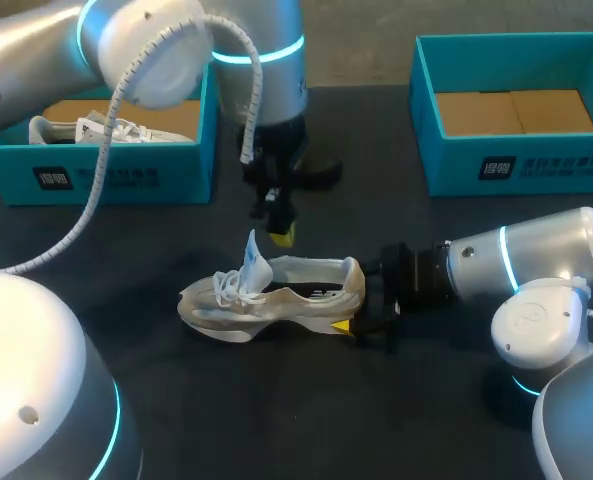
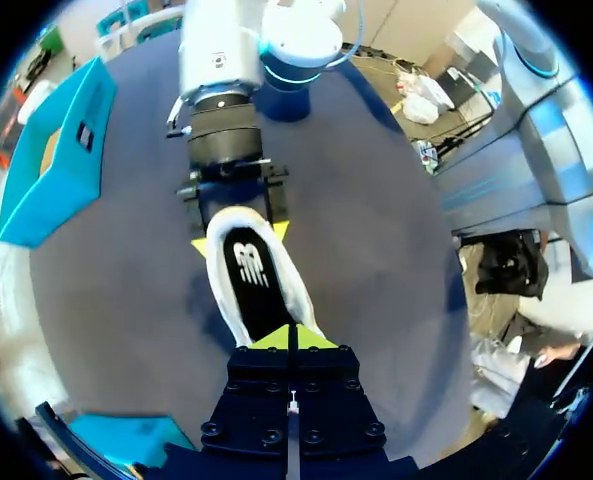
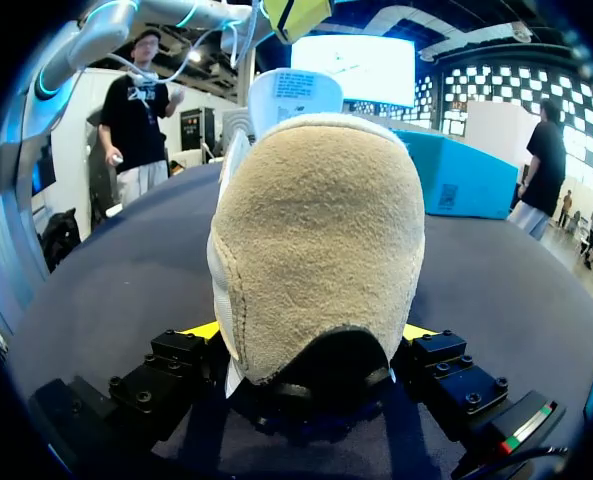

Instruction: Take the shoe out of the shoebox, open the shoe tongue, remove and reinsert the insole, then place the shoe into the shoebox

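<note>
A white and beige shoe [image 1: 276, 300] stands upright mid-table, toe to the left, with its tongue [image 1: 256, 260] raised. My right gripper [image 1: 354, 305] comes in from the right, and its fingers press the heel [image 3: 321, 230] from both sides. My left gripper [image 1: 281, 235] hangs just above the shoe's opening with its yellow tips pressed together and nothing between them. In the left wrist view that gripper [image 2: 292, 338] is over the collar, and the black insole [image 2: 251, 285] lies flat inside the shoe. From the right wrist view the tongue [image 3: 294, 92] rises behind the heel.
A teal shoebox [image 1: 126, 175] at the back left holds another white shoe [image 1: 96, 130]. A second teal shoebox [image 1: 516, 165] at the back right shows only its cardboard floor. The dark tabletop [image 1: 306, 420] lies bare in front of the shoe.
</note>
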